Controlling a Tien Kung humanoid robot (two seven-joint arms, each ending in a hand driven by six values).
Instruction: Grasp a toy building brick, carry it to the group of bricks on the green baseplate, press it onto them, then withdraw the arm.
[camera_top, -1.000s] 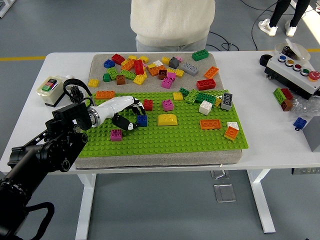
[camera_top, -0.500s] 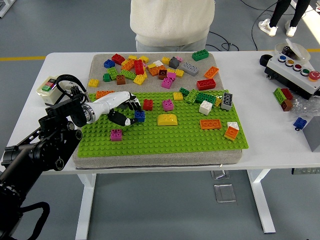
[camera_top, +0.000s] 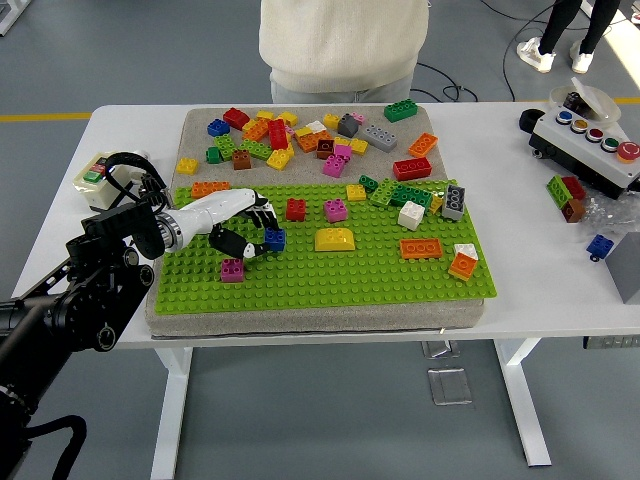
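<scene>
My white five-fingered left hand (camera_top: 238, 226) was curled around a small blue plastic toy brick (camera_top: 274, 239), pinching it at the fingertips just above the studded green baseplate (camera_top: 380, 275), low so it could be carried toward the group of bricks (camera_top: 412, 200)

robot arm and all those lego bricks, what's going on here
The left robot hand is curled around a small blue toy brick over the left part of the green studded baseplate. A purple brick sits just in front of it and a yellow rounded brick to its right. Loose bricks in many colours lie on the grey mat behind. A person in a cream sweater stands at the far side, hands out of view.
</scene>
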